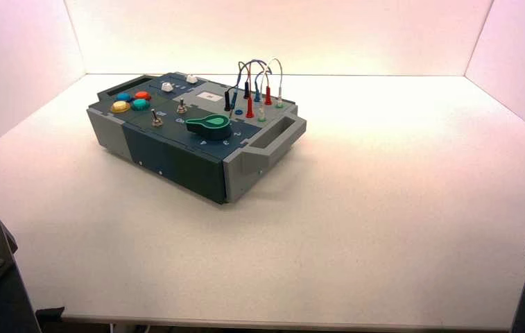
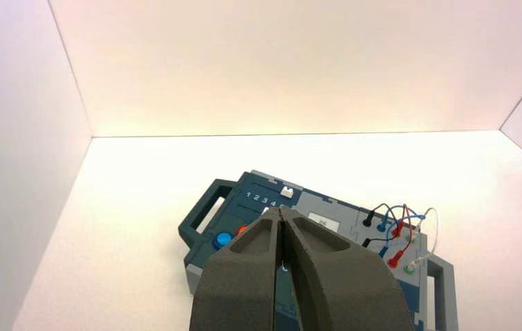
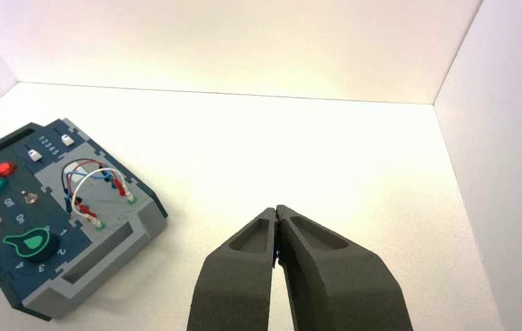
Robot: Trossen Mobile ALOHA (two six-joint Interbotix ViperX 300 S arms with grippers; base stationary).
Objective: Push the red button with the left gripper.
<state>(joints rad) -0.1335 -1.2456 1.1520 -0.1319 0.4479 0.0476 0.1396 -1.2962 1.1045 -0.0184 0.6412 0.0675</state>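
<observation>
Evidently the red button (image 1: 143, 96) is the goal; it sits toward the box's (image 1: 176, 159) left end, among four round ones. Beside it is the blue button (image 1: 124, 98); the green button (image 1: 140, 104) is just on its robot side, with the yellow button (image 1: 120, 107) diagonal to it. The left gripper (image 2: 280, 209) waits on the robot's side of the box, well apart from it, its fingers pressed together. That shape likely suits the job: joined tips make one narrow presser, fit for a single dome among close neighbours.

The box stands turned, so its left end lies deeper than its near corner; the reach would probably run forward over the box's near edge. Two toggle switches (image 1: 157, 119) (image 1: 182, 107) stand up to the right of the buttons, and the white sliders (image 1: 167, 87) (image 1: 192, 79) lie beyond, so a descent from above seems safer than a low sweep. The knob (image 1: 209, 125) and looped wires (image 1: 256, 66) are farther right on the box, off the likely path.

A broad strip of table (image 1: 384, 208) runs before the box and to its right, leaving room to move. The right gripper (image 3: 276, 208) is parked right of the box, on the robot's side, tips together.
</observation>
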